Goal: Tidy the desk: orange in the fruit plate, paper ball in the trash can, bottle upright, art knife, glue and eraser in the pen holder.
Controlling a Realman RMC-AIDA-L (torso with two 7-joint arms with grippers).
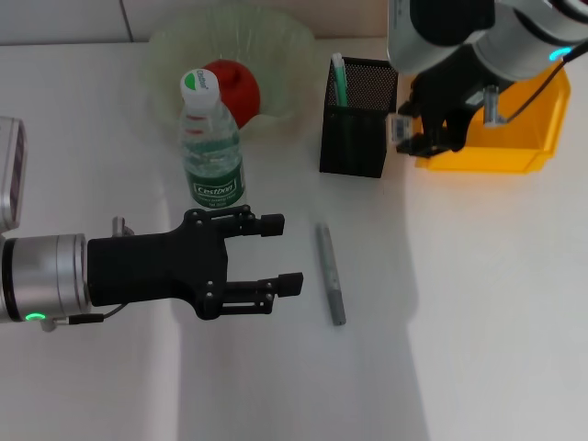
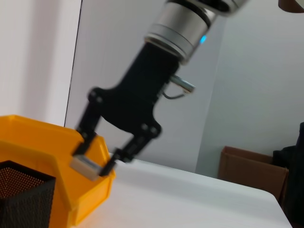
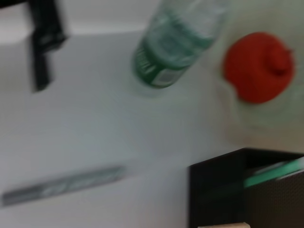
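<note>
My right gripper [image 1: 404, 129] is opening around the small beige eraser [image 2: 85, 166], held just above the gap between the black mesh pen holder [image 1: 358, 119] and the orange-yellow trash can [image 1: 505, 138]. A green-and-white stick [image 1: 338, 78] stands in the holder. A slim grey stick [image 1: 331, 274], art knife or glue, lies on the desk right of my open left gripper [image 1: 280, 253]. The bottle [image 1: 211, 147] stands upright just behind that gripper. The orange [image 1: 237, 87] rests in the fruit plate [image 1: 165, 55]. No paper ball shows.
The white desk runs bare in front of and to the right of the grey stick. A brown cardboard box [image 2: 251, 166] stands beyond the desk in the left wrist view.
</note>
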